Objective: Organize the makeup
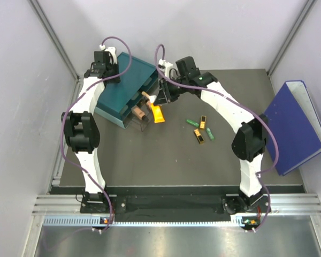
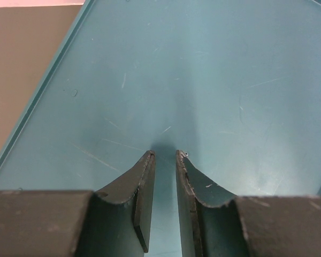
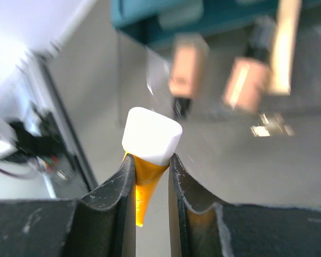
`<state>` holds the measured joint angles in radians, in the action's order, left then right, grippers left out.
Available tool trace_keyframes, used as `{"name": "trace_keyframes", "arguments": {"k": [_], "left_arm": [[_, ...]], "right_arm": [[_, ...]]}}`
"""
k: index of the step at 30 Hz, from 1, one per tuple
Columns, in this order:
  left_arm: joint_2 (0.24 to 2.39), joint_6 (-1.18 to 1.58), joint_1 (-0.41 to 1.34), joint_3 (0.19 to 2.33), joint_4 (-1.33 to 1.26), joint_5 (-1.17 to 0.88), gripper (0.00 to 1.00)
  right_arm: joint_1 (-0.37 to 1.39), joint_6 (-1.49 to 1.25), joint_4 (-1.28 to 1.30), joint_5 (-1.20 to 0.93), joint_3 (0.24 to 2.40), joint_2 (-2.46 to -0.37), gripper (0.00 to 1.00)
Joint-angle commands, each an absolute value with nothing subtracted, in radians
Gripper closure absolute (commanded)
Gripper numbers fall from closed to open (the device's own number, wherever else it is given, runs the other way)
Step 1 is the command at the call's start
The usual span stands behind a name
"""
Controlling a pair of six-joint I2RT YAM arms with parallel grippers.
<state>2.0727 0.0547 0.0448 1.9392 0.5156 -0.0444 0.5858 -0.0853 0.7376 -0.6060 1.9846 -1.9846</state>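
Now the right gripper (image 3: 148, 176) pinches the orange tube (image 3: 144, 184) just below its white cap (image 3: 151, 135).

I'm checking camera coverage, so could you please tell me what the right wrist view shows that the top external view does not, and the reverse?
Only the right wrist view shows the grasp close up: the right gripper has its jaws shut on the orange tube, just below the tube's white cap.

Only the top external view shows the green and gold sticks lying loose on the table, the blue binder, and the left gripper over the teal box.

Both show the orange tube, the teal box and the peach tubes in front of it.
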Motion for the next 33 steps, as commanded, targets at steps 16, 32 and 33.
{"name": "trace_keyframes", "arguments": {"k": [16, 32, 33], "left_arm": [[2.132, 0.089, 0.049, 1.855, 0.75, -0.067, 0.71], [2.131, 0.083, 0.049, 1.855, 0.749, -0.066, 0.71], [2.131, 0.083, 0.049, 1.856, 0.75, -0.063, 0.71]], "right_arm": [[0.538, -0.729, 0.062, -0.614, 2.051, -2.203, 0.98], [0.529, -0.552, 0.224, -0.434, 2.065, -2.134, 0.13], [0.523, -0.549, 0.221, -0.423, 2.054, -2.125, 0.13]]}}
